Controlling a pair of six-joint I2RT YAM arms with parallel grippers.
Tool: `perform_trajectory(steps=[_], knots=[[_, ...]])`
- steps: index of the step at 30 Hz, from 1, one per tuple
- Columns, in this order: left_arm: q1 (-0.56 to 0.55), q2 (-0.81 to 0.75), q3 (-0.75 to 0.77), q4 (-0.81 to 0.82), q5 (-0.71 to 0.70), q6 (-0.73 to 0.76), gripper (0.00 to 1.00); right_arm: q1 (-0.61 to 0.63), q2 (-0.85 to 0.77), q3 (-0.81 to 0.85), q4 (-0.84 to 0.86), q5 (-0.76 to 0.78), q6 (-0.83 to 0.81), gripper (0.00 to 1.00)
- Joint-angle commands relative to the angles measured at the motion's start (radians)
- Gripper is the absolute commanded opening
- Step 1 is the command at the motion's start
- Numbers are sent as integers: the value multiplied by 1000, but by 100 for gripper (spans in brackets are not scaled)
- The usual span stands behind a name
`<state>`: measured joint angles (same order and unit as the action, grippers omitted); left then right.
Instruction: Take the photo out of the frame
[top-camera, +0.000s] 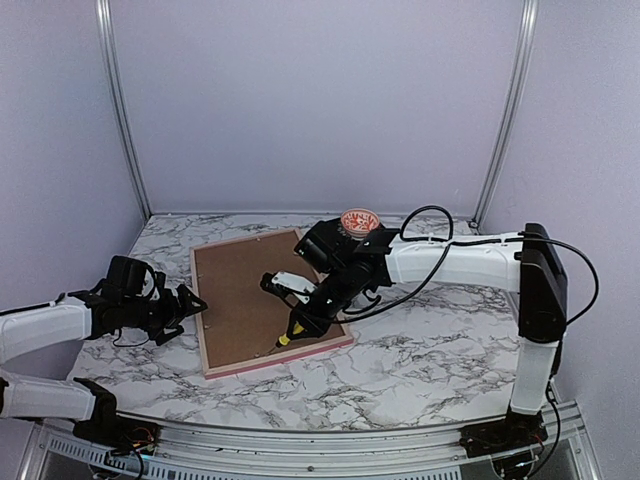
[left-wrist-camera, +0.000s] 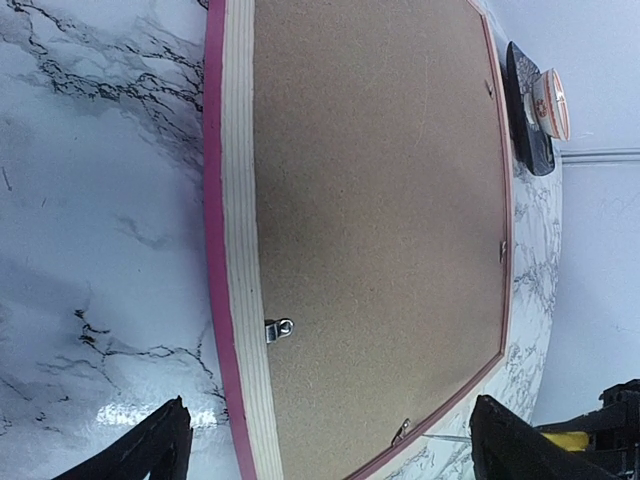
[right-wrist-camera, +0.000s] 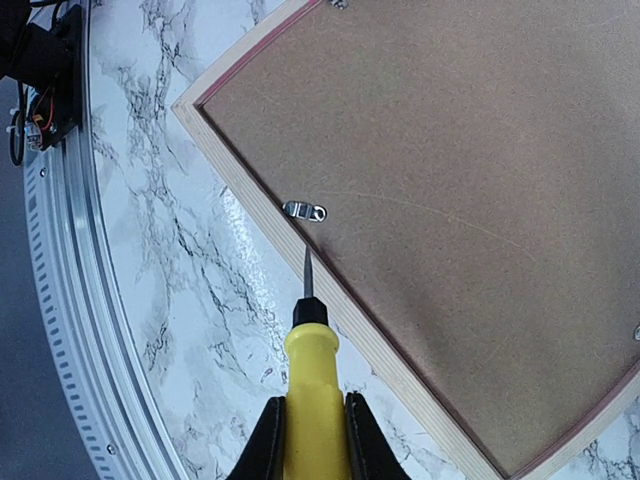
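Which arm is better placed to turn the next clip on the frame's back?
Right. The right gripper is shut on the yellow screwdriver, whose tip points at the metal clip by the edge of the frame. The left gripper is open, empty, beside the frame.

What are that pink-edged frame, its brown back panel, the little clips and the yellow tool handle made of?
The frame looks like pale wood, lined grain showing, painted pink outside. The back panel seems pressed fibreboard: matte, speckled brown. The clip glints silver, likely metal. The tool handle is smooth glossy yellow, probably plastic.
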<state>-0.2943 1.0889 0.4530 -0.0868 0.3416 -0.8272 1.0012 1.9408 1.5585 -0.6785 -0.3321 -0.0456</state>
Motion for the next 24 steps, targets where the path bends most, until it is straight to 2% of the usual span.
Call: perform_trajectory(steps=[1,14,24], knots=[[1,-12,-12,20,17,-3,99,2,60,12,19,58,4,0],[0,-6,-12,25,24,-6,99,-24,11,13,88,101,39,0],[1,-9,-16,27,28,-7,99,-23,33,7,76,42,33,0]])
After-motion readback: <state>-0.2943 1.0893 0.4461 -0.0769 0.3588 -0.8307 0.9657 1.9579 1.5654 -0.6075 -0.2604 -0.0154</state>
